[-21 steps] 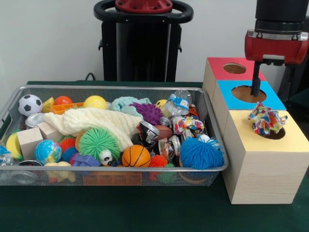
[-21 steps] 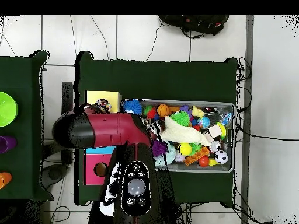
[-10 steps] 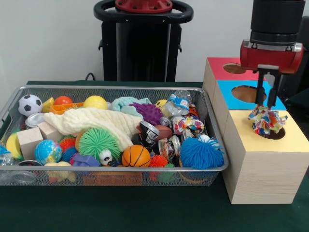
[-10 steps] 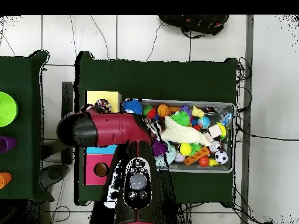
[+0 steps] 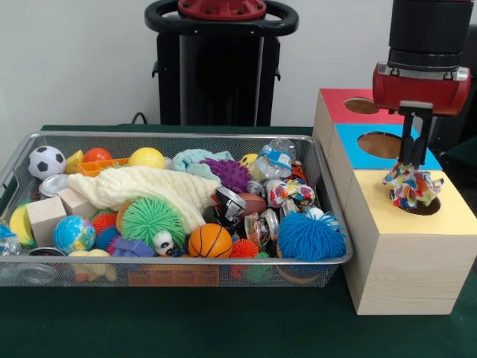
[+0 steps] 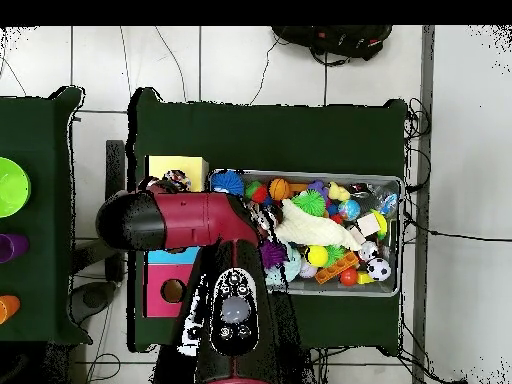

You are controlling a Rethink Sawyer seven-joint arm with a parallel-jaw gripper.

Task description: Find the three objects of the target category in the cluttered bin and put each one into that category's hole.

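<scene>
Nearest the camera in the front view lies the dark green cloth-covered surface [image 5: 186,321], and on it stands a silver wire-mesh bin [image 5: 171,265] crowded with toys. Along the bin's near wall sit a small blue-and-green globe ball [image 5: 73,233], a green spiky rubber ball [image 5: 151,221], an orange miniature basketball [image 5: 209,241] and a blue shaggy pom-pom ball [image 5: 311,236]. Behind them a cream knitted cloth [image 5: 149,187] drapes across the middle, with a purple spiky ball [image 5: 230,173] just beyond it. At the far left corner rests a black-and-white miniature football [image 5: 46,161], near a yellow smooth ball [image 5: 147,157].

Beside the bin, to the right, stands a light wooden box [image 5: 402,261] whose top is split into yellow, blue and red panels, each with a round hole. A multicoloured fabric scrunchie-like ruffle [image 5: 411,186] sits on the rim of the yellow panel's hole [image 5: 427,207], partly over it.

The black tool [image 5: 412,154] hangs below the red arm head [image 5: 419,83], directly above the ruffle, tips just at its top; the tool's two fingers are pressed together.
</scene>
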